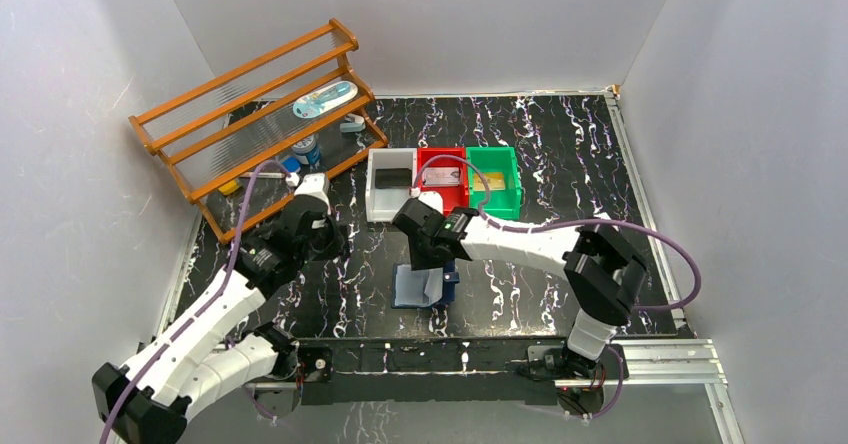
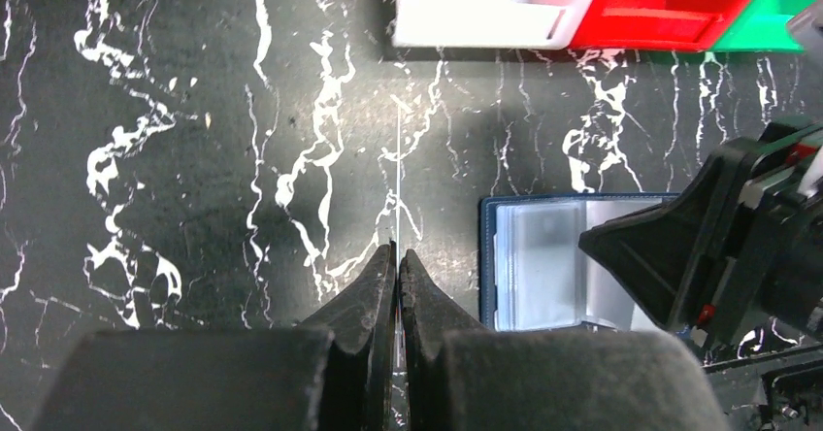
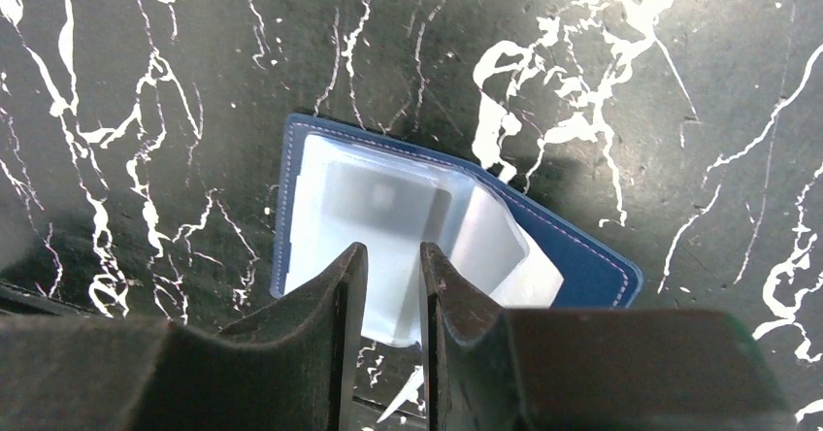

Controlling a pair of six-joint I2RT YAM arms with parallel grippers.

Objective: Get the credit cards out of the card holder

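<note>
The card holder (image 1: 412,289) lies open on the black marbled table, navy outside and light blue inside; it also shows in the left wrist view (image 2: 539,256) and the right wrist view (image 3: 388,198). One pocket flap (image 3: 495,242) bulges up. My right gripper (image 1: 432,264) (image 3: 393,248) hangs right over the holder, its jaws a narrow gap apart with nothing seen gripped. My left gripper (image 1: 332,244) (image 2: 398,248) is left of the holder, shut on a thin credit card (image 2: 398,159) seen edge-on as a white line.
Three bins stand in a row behind the holder: white (image 1: 378,196) with a black card, red (image 1: 443,154) with a silvery card, green (image 1: 513,179) with a gold card. The white bin's wall (image 2: 476,18) is just ahead of my left gripper. An orange rack (image 1: 250,104) stands far left.
</note>
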